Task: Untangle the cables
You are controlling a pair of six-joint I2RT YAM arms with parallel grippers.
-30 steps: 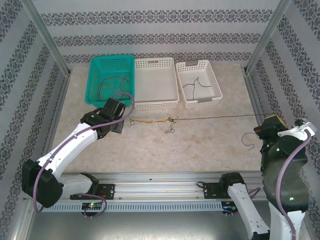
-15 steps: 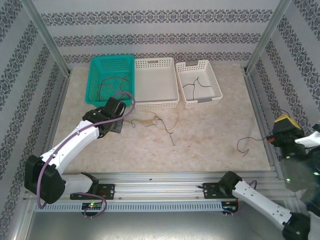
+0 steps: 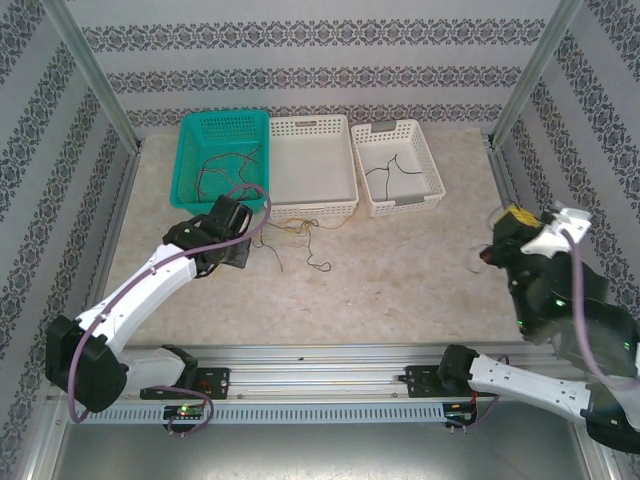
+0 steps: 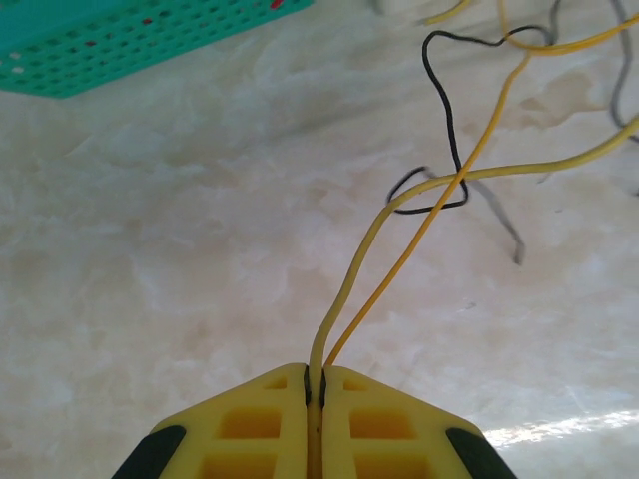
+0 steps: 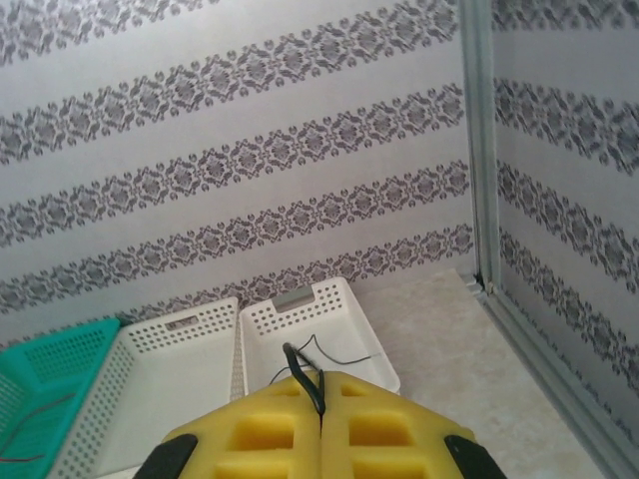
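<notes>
A loose tangle of cables (image 3: 300,238), yellow, black and grey, lies on the table just in front of the baskets. My left gripper (image 3: 248,250) sits at its left end, shut on a doubled yellow cable (image 4: 399,200) that runs away from the jaws (image 4: 315,384) and crosses a black cable (image 4: 444,120) and a grey one (image 4: 499,220). My right gripper (image 3: 505,225) is lifted at the right side of the table, facing the baskets. It (image 5: 319,404) is shut on a thin black cable (image 5: 305,369) whose short end sticks up between the fingers.
Three baskets stand in a row at the back: a teal one (image 3: 195,150) with dark cables in it, a white one (image 3: 312,205), and a second white one (image 3: 432,170) holding a dark cable (image 3: 385,172). Metal frame rails and patterned walls close in both sides.
The black cable, taut a second ago between the tangle and my right gripper, has come free. The right arm swung out right, then back in and up. The tangle slackened toward the baskets.
</notes>
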